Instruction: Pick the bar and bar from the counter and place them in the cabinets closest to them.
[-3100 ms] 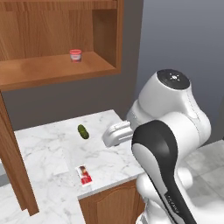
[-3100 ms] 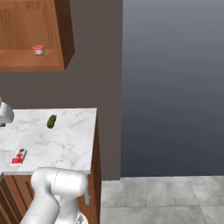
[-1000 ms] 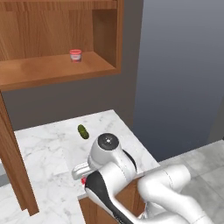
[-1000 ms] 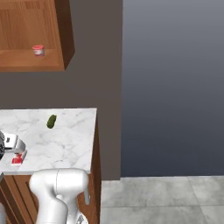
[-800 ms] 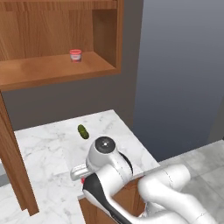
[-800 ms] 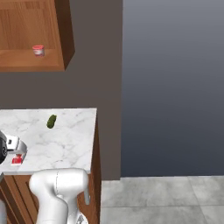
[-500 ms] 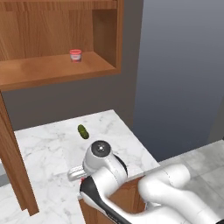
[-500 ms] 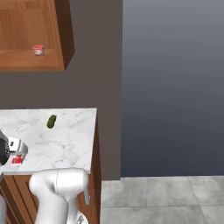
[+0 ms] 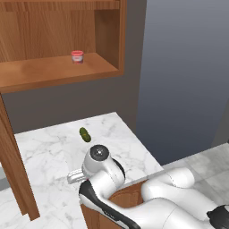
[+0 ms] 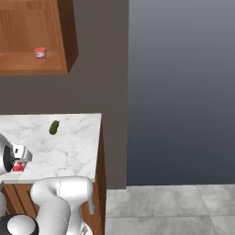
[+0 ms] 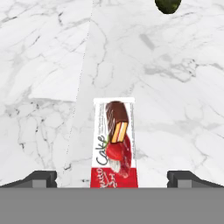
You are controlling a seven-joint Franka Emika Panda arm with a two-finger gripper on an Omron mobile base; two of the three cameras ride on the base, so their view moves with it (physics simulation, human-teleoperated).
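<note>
my claw point(image 11: 112, 179) hung low over the counter point(image 11: 183, 105) with its jaws spread as wide as they go, holding nothing. in the hand view the two dark fingertips point(image 11: 41, 178) sat at the bottom left and bottom right of the frame, well apart, and the white bar with the red patch point(image 11: 114, 142) lay flat on the marble between them, in the lower middle of the frame, touching neither tip. its wrapper showed a dark cake slice, a strawberry and the word "cake". the bar's long side ran straight up the frame from the bottom.

at the top edge of the hand view, right of centre, a green pickle-like oval point(image 11: 168, 5) lay on the marble, well apart from the bar.

in the left base view my arm bent down over the front edge of the counter point(image 9: 44, 152) in the lower middle of the frame, and the green oval point(image 9: 84, 134) lay above it near the frame's centre. the open wall cabinet point(image 9: 58, 71) filled the upper left, with a small red jar point(image 9: 77, 56) standing on its shelf.

in the right base view a bit of the bar's red end point(image 10: 17, 168) showed at the left edge, beside my hand, near the counter's front edge.
</note>
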